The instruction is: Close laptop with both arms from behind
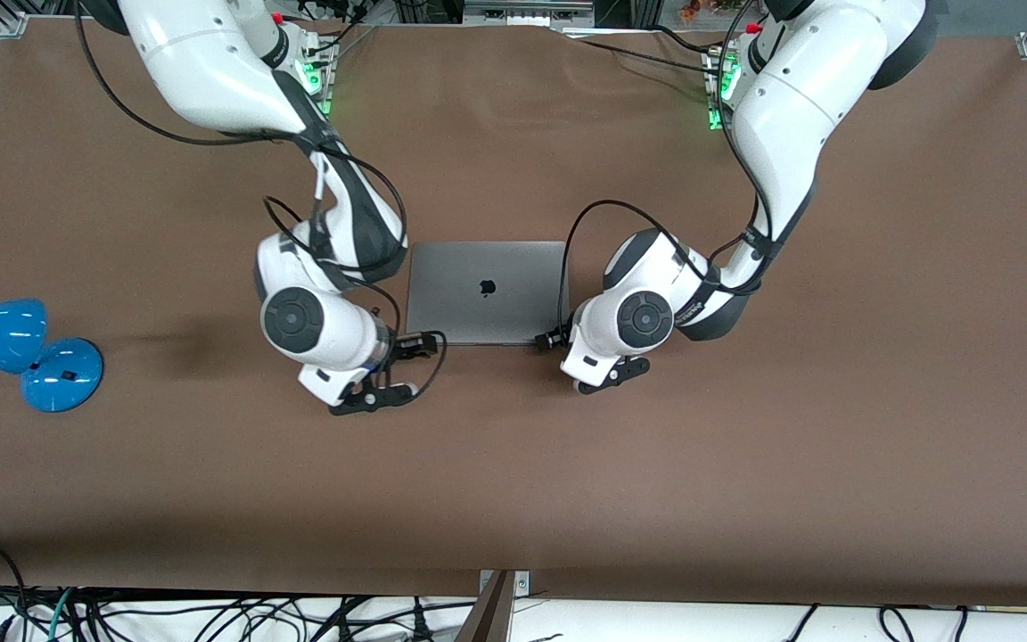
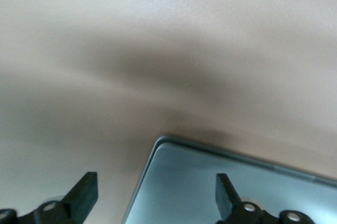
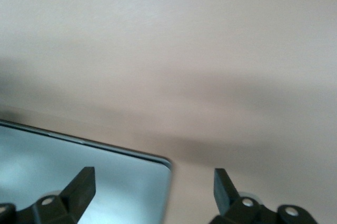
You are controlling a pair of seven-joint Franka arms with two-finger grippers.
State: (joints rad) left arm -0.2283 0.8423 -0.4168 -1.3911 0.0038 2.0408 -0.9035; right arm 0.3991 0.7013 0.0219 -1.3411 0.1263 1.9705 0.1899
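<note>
Two spread grippers, right gripper (image 1: 406, 367) at 7 o'clock, left gripper (image 1: 587, 364) at 5 o'clock of the shut-looking laptop (image 1: 487, 291); draw both grippers away.

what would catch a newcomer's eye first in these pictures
Most striking is the grey laptop, lid shut flat with its dark logo up, in the middle of the brown table. The right gripper and the left gripper, both open, are each at a corner of the laptop's edge nearer the front camera. A blue lamp lies toward the right arm's end of the table.
</note>
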